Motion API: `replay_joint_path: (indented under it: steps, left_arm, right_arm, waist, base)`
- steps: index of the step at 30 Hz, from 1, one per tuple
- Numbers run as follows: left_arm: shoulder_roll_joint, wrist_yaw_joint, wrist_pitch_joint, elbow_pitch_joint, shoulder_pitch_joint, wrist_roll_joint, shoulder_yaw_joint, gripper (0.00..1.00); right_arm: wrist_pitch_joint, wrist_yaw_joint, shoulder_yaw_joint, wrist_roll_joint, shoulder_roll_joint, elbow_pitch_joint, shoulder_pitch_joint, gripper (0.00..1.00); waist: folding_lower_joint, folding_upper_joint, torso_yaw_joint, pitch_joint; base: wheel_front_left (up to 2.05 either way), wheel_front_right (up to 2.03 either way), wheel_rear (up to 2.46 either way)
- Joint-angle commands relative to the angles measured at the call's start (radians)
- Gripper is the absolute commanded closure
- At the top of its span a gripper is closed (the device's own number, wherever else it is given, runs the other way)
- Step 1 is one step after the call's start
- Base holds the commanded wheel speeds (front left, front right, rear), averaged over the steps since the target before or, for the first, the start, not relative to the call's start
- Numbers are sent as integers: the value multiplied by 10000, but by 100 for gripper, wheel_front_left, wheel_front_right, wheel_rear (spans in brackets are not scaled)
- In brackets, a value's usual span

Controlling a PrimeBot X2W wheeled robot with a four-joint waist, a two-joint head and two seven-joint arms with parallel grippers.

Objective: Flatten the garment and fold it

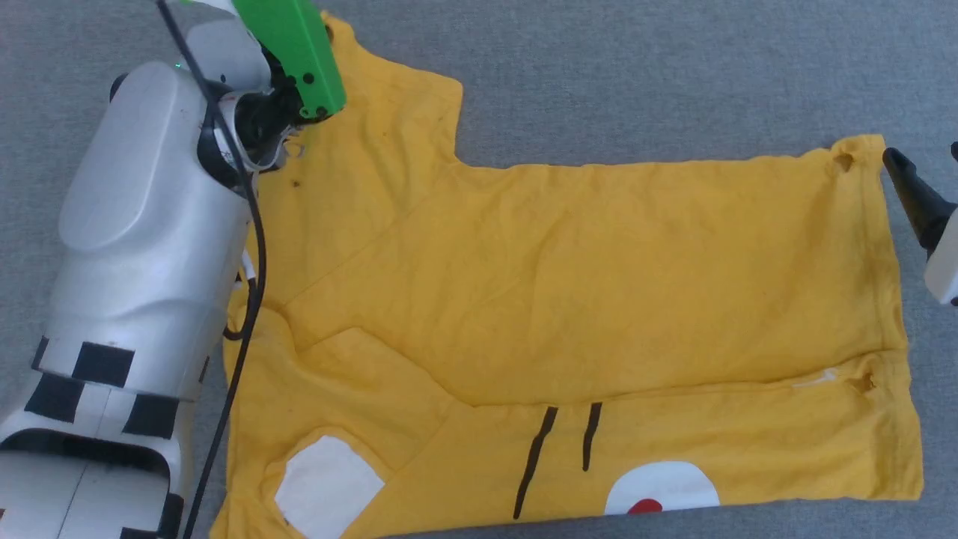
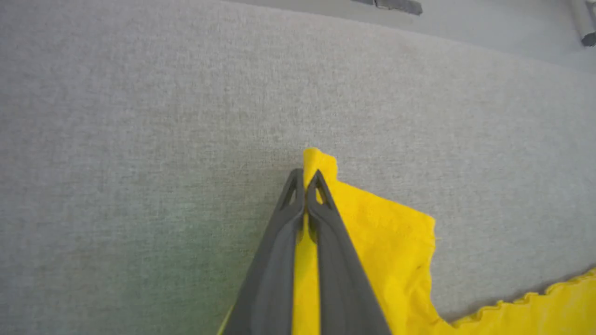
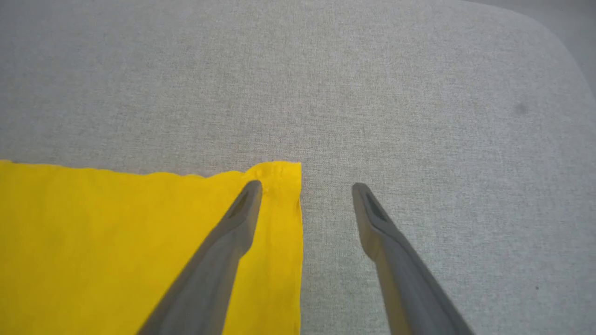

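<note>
Left gripper (image 2: 306, 179): my fingers are pressed together, pinching the sleeve corner of the garment (image 1: 569, 299) at its far left, and a small yellow tip pokes out past the fingertips. Right gripper (image 3: 307, 187): my jaws are spread at the garment's far right hem corner, one finger over the yellow cloth and the other over the grey surface (image 3: 419, 93); whether either touches, I cannot tell. The garment lies spread on that surface, its near edge turned over to show two black stripes (image 1: 557, 449), a white patch (image 1: 325, 486) and a white oval (image 1: 662, 486) with a red dot.
</note>
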Motion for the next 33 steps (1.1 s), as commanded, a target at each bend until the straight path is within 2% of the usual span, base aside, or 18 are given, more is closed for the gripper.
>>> replay_joint_path:
  steps: [1, 7, 11, 16, 17, 18, 19, 25, 33]
  left_arm:
    - [-40, -95, -157, -238, 172, -193, 102, 100]
    - [-4, -219, -436, -1494, 690, -356, 178, 100]
    - [56, -135, -476, -2310, 989, -396, 205, 100]
    - [176, -25, -526, -3047, 1356, -371, 202, 100]
    - [203, 0, -526, -3154, 1429, -362, 195, 100]
    - [223, 20, -529, -3230, 1478, -361, 198, 100]
    - [246, 39, -531, -3308, 1541, -365, 202, 100]
    - [287, -56, -870, -3746, 1932, -583, 429, 100]
    - [604, -357, -1269, -5069, 3353, -1264, 1001, 100]
  right_arm:
    - [316, -15, 140, -137, -151, 131, -311, 0]
    - [2167, -15, 1089, -572, -1017, 873, -1145, 0]
    - [2644, -15, 1495, -843, -1295, 1326, -1483, 0]
    - [2917, -15, 1857, -817, -1335, 1994, -1486, 0]
    - [3031, -15, 1887, -757, -1326, 2111, -1448, 19]
    - [3079, -15, 1903, -702, -1325, 2159, -1431, 78]
    - [3099, -15, 1877, -609, -1305, 2199, -1422, 100]
    - [2655, -15, 1530, -335, -1273, 1944, -1378, 100]
    - [1274, -15, 853, -418, -996, 1606, -577, 100]
  waist:
    - [-1, -1, 251, -206]
    - [-1, -1, 664, -90]
    - [-1, -1, 860, 124]
    - [-1, -1, 1011, 315]
    - [-1, -1, 1030, 328]
    - [-1, -1, 1041, 334]
    - [-1, -1, 1051, 322]
    - [-1, -1, 1012, -258]
    - [-1, -1, 966, -1887]
  base:
    - [0, 0, 0]
    - [0, 0, 0]
    - [0, 0, 0]
    - [0, 0, 0]
    - [0, 0, 0]
    - [0, 0, 0]
    - [0, 0, 0]
    - [0, 0, 0]
    - [0, 0, 0]
